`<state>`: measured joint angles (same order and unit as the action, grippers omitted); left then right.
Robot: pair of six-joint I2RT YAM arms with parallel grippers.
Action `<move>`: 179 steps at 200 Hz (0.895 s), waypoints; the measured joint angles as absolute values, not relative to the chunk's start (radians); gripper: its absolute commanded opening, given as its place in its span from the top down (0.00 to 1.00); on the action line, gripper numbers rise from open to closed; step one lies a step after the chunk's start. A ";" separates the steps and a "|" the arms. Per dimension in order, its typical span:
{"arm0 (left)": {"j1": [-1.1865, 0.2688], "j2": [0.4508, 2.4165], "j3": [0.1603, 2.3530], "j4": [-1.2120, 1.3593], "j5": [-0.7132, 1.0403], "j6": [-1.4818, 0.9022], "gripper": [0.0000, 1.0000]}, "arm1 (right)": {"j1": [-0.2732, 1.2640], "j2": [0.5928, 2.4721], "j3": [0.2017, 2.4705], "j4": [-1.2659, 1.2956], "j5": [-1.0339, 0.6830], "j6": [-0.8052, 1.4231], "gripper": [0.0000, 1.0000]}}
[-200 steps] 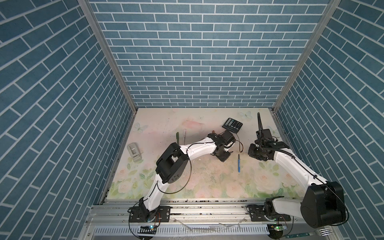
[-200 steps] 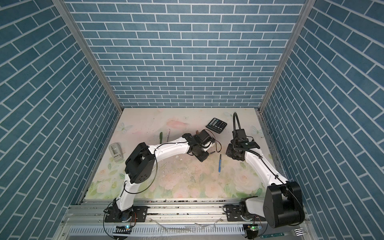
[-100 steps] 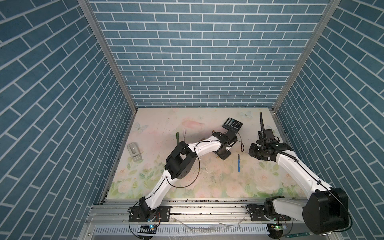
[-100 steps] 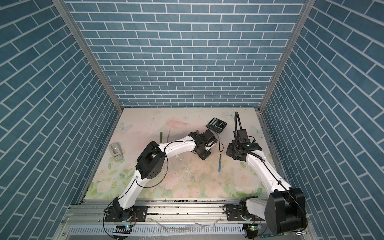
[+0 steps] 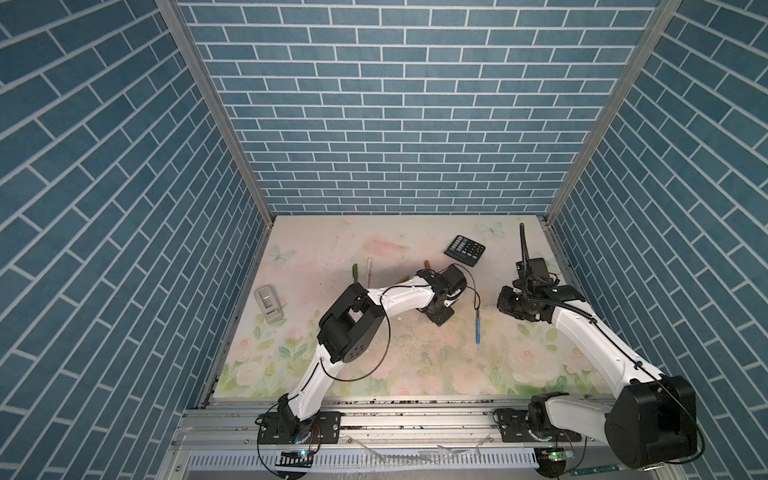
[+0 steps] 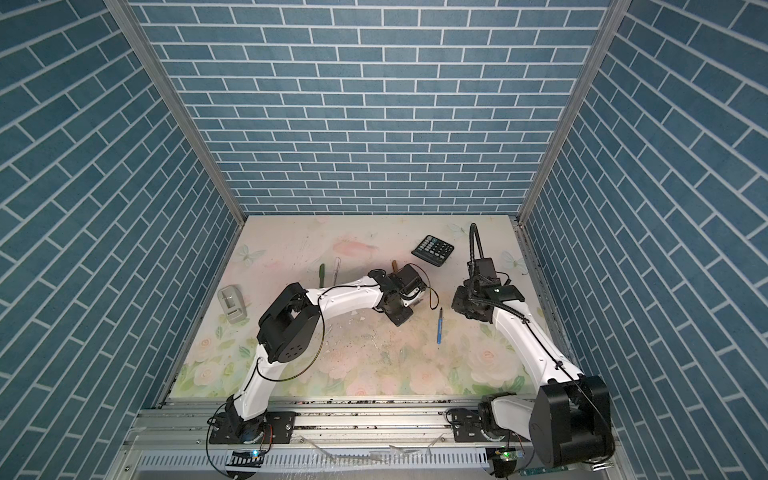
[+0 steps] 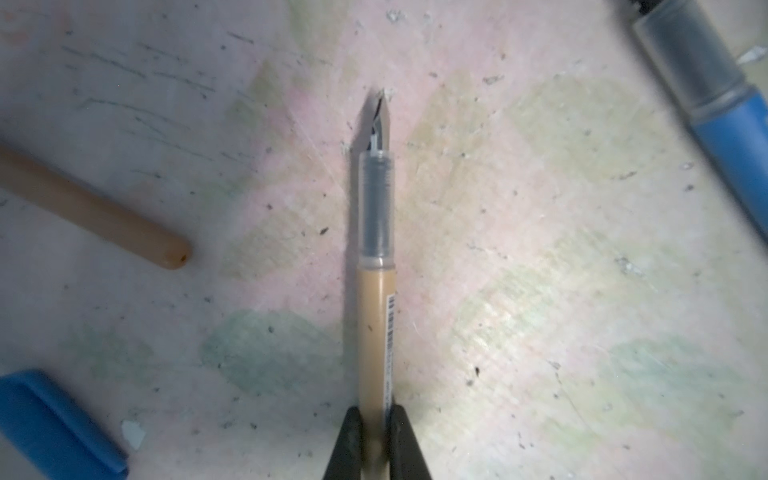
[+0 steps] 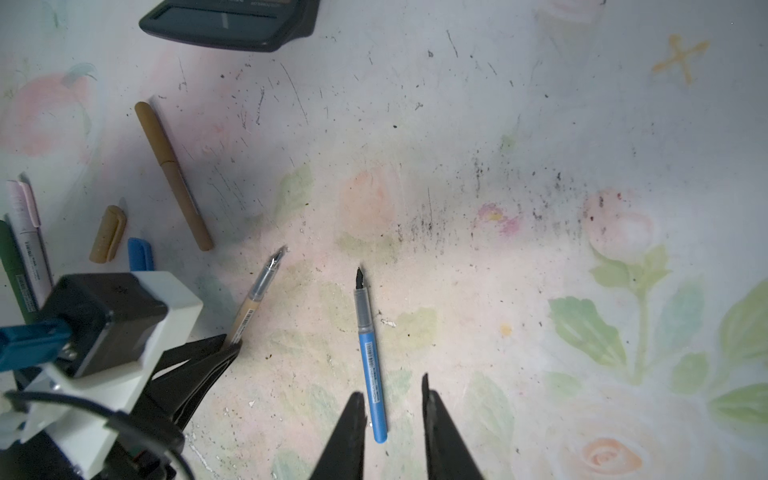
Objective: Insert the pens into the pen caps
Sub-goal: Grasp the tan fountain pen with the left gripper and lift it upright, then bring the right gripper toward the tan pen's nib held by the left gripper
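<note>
Left wrist: barcoded tan pen [image 7: 374, 332]

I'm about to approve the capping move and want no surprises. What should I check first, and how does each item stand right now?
1. Left gripper shut on tan pen: ok.
2. Its nib bare, well ahead of the jaws: ok.
3. Tan cap held ready: not ok, it lies loose on the table.
4. Right gripper open, holding nothing: ok.
5. Whether the tan pen is off the table: cannot tell.
</note>
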<state>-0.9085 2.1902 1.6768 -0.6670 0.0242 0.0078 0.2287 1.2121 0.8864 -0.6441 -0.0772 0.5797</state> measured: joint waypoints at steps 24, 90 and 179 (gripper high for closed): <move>-0.908 2.082 1.588 -0.605 0.054 -0.010 1.00 | 0.228 1.187 0.896 -0.642 -0.111 0.580 0.72; -0.853 1.650 1.249 -0.274 0.160 -0.127 1.00 | 0.246 1.063 0.903 -0.506 -0.304 0.598 0.53; -0.747 1.322 0.821 0.115 0.234 -0.355 1.00 | 0.550 1.293 1.001 -0.110 -0.446 0.658 0.47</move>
